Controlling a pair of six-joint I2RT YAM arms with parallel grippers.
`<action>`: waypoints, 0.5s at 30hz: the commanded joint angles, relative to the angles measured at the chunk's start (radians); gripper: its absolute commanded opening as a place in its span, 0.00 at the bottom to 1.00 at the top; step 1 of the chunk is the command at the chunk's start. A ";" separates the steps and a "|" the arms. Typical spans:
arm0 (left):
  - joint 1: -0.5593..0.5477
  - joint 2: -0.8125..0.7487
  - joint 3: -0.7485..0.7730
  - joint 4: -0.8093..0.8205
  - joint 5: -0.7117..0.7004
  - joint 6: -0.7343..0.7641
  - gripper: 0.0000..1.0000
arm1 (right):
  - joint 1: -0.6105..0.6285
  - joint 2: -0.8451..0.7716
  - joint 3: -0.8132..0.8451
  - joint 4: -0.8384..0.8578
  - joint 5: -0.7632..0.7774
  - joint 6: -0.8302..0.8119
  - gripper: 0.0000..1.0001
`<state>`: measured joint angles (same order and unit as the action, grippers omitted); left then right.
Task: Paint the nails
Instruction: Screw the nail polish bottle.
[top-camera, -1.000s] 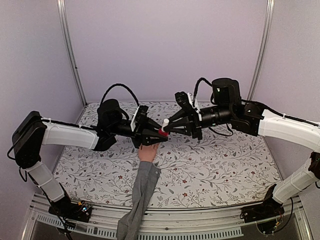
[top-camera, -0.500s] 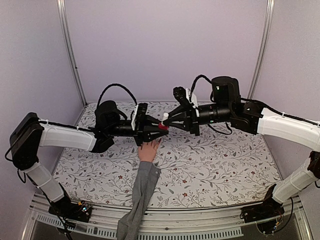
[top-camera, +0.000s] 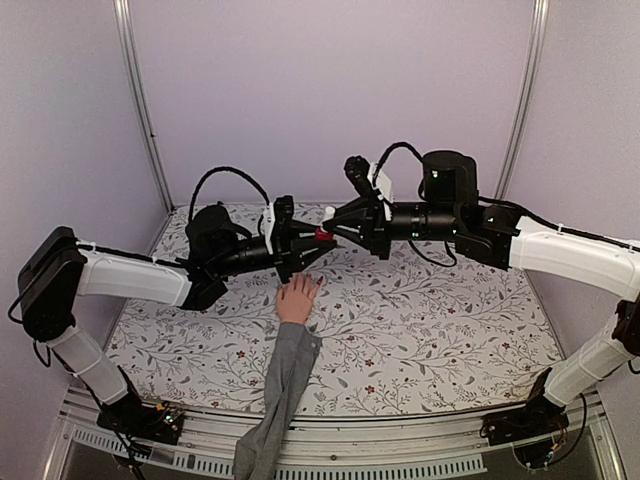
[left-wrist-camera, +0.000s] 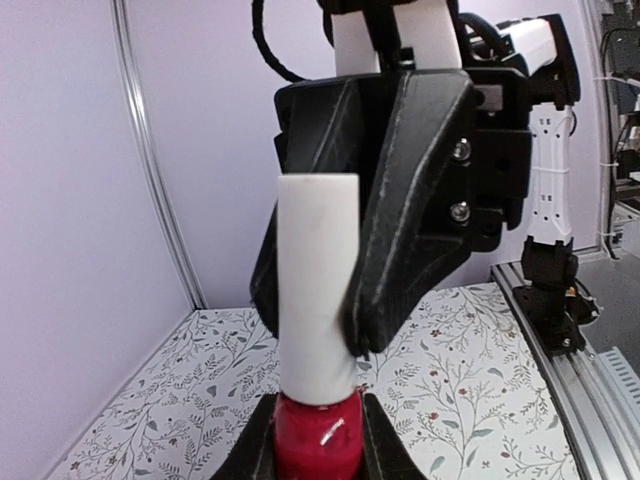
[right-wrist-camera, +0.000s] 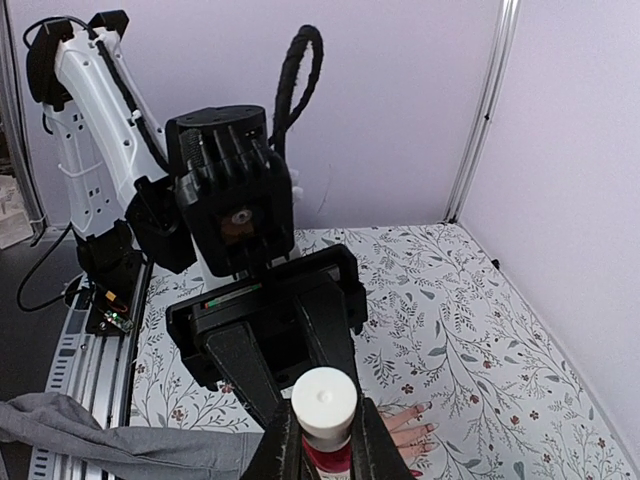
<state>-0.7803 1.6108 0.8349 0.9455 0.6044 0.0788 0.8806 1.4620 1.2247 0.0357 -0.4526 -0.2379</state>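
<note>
Left end effector (top-camera: 316, 241) grips the red bottle (left-wrist-camera: 318, 445), right end effector (top-camera: 334, 230) its white cap (left-wrist-camera: 318, 290), both now higher.

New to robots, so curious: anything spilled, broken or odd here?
Nothing spilled or broken. Oddest: the polish bottle hangs in mid-air, left fingers on its red body, right fingers on its white cap. The sleeve of the mannequin hand trails off the table.

Red polish bottle (left-wrist-camera: 318, 445) under white cap (left-wrist-camera: 318, 285). Peach mannequin hand (top-camera: 298, 298), grey sleeve (top-camera: 285, 375). White tablecloth (top-camera: 440, 320) printed with grey vines and small red flowers. Pale lilac walls (top-camera: 330, 90), grey metal posts (top-camera: 140, 100).
</note>
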 joint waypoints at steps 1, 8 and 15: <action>-0.025 -0.021 0.004 0.074 -0.156 0.021 0.00 | 0.019 0.021 -0.005 0.021 0.050 0.079 0.00; -0.074 0.024 0.027 0.098 -0.378 0.051 0.00 | 0.027 0.063 0.016 0.011 0.156 0.125 0.00; -0.133 0.072 0.065 0.128 -0.577 0.101 0.00 | 0.038 0.088 0.022 0.036 0.259 0.187 0.00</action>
<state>-0.8604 1.6566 0.8391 0.9859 0.1841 0.1318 0.8829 1.5097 1.2362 0.0910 -0.2459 -0.1074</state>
